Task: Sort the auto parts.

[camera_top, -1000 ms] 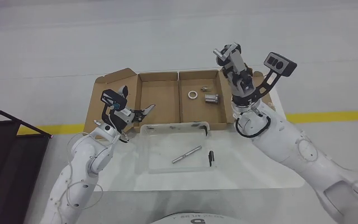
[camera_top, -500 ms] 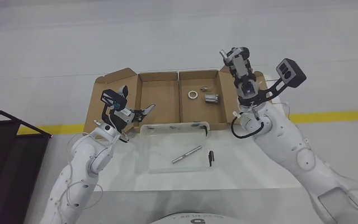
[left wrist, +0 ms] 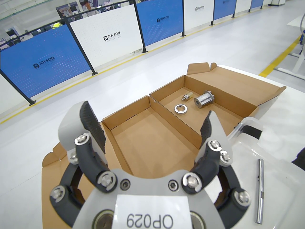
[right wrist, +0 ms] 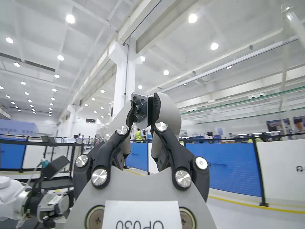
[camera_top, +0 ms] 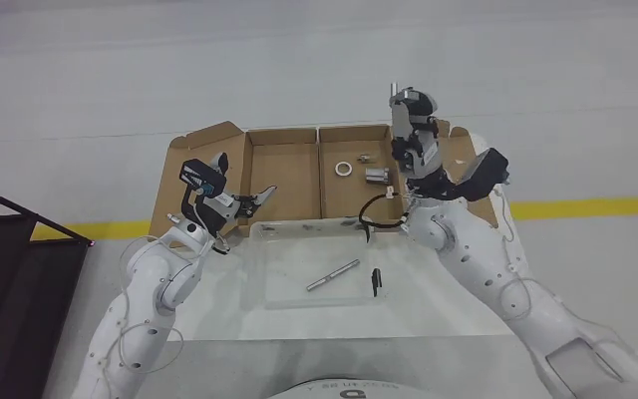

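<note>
The left gripper (left wrist: 147, 120) keeps its place over the front left corner of the cardboard box (camera_top: 284, 190), jaws spread wide and holding nothing. The box's left compartment under it has no parts in it. In front of the box, the clear tray (camera_top: 289, 294) still holds a steel shaft (camera_top: 332, 275) and a small black part (camera_top: 376, 281), so these look unsorted. In the box's right compartment lie a ring (camera_top: 343, 169), a flanged hub (camera_top: 376, 175) and a small stud (camera_top: 363, 158). The change is on the right. Within the last second, the right gripper (right wrist: 143, 106) has swung its wrist round and stayed near the box's back right corner. It is clamped on a small drilled metal block (right wrist: 140, 111) and points upward. This reads as a delivery under way. The block probably goes into the right compartment, and the wrist must tip down first.
</note>
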Controlling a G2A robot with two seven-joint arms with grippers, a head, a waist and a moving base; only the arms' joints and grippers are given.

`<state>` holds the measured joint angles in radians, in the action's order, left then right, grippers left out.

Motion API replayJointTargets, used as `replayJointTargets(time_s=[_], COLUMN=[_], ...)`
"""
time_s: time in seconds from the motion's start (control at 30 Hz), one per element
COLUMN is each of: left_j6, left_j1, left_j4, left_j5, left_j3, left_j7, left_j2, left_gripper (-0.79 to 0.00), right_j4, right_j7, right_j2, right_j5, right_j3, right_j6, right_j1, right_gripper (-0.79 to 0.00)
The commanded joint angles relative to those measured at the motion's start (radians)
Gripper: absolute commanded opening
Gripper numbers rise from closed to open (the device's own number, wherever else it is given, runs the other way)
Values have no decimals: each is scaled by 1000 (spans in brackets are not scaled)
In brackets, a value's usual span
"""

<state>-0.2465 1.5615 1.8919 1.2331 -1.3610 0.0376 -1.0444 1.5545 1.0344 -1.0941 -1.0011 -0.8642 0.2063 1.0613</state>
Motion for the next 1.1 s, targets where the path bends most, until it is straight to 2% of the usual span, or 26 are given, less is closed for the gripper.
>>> replayJointTargets(time_s=[0.0,0.17,0.7,0.9,1.07], left_j6=[0,0,3,45,65], left_j1=[0,0,-1,36,92], left_j4=[0,0,1,-2,-5], left_j5=[0,0,-1,-78,-171], left_j3=[0,0,-2,-80,-180], left_j7=[0,0,-2,-67,-121], left_j2=[0,0,0,-2,-1], left_gripper=[0,0,0,0,0], right_j4=[-7,-17,-16,-5,-11], right_j7=[-5,-11,-21,-260,-464], right_j2=[-9,-26,-35,-44,-61], right_j5=[-27,-71,-79,-205,-341], right_j3=[5,4,-6,19,68], right_j6=[-40,-87,-68,-84,-114], right_j1=[-4,-5,4,-21,-64], right_gripper=[-785,-785,-785,-785,-785])
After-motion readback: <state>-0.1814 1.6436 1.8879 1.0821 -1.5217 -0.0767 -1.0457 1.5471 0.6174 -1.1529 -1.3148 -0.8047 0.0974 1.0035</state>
